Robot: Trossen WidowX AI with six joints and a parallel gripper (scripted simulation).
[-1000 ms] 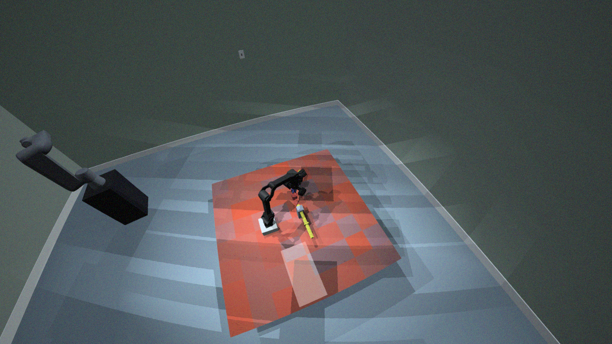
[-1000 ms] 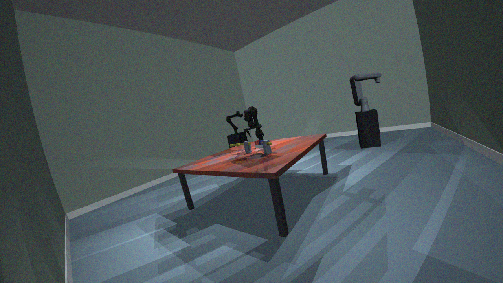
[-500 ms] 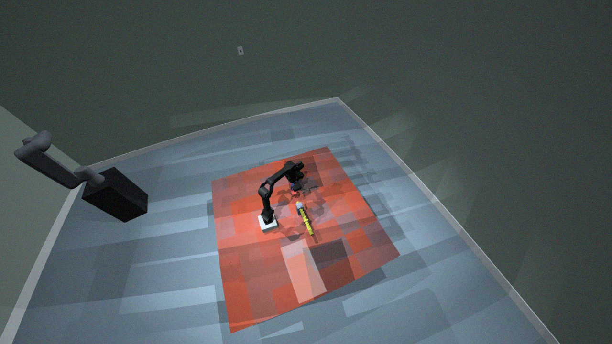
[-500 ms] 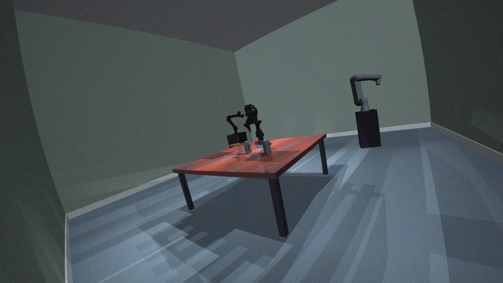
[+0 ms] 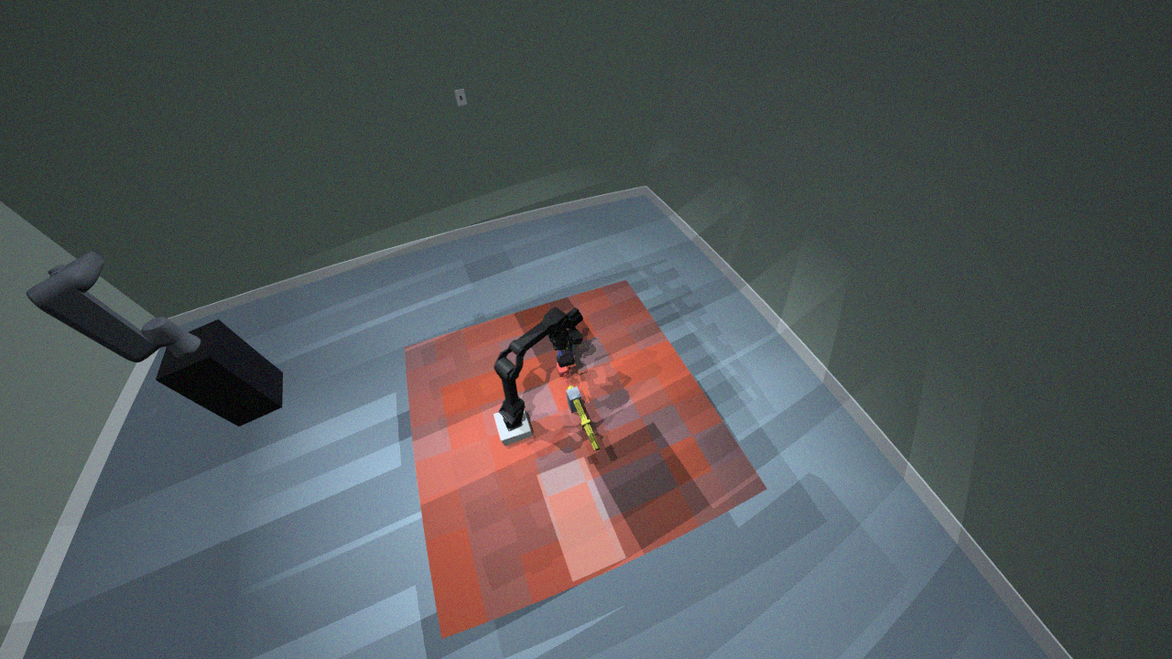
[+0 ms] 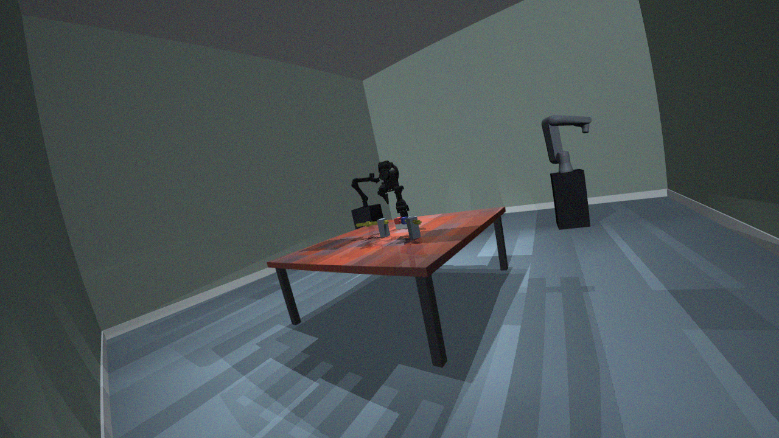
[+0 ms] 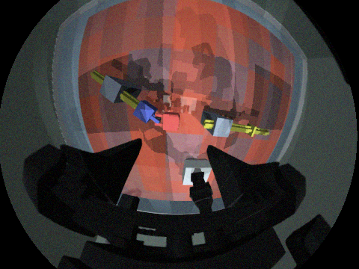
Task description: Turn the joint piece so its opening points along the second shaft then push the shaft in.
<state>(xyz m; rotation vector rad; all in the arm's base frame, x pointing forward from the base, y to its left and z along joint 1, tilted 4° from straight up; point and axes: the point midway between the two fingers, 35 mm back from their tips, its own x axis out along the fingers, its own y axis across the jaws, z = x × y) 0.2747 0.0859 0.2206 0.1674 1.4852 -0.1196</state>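
My gripper [image 7: 176, 145] [image 6: 395, 208] is open and empty, above the table. In the wrist view the first shaft [image 7: 129, 100] runs from its grey block [image 7: 111, 89] [image 6: 414, 229] to a blue end piece [image 7: 145, 111] [image 6: 403, 220]. The red joint piece [image 7: 170, 121] [image 5: 563, 369] [image 6: 397, 220] is hinged there, its body toward the second shaft [image 7: 243, 128] [image 5: 586, 426] [image 6: 366, 224]. That shaft passes through the second block [image 7: 223, 126] [image 5: 573, 394] [image 6: 383, 227]; a gap separates its near end from the joint piece. The opening's exact aim is unclear. The arm hides the first block in the top view.
The red patterned table [image 5: 492, 573] [image 6: 348, 267] carries the white arm base [image 5: 514, 432] [image 7: 191, 178]. A grey arm [image 5: 102, 323] [image 6: 569, 120] on a black pedestal [image 5: 221, 376] [image 6: 571, 201] and another black arm [image 6: 359, 187] stand away from the table.
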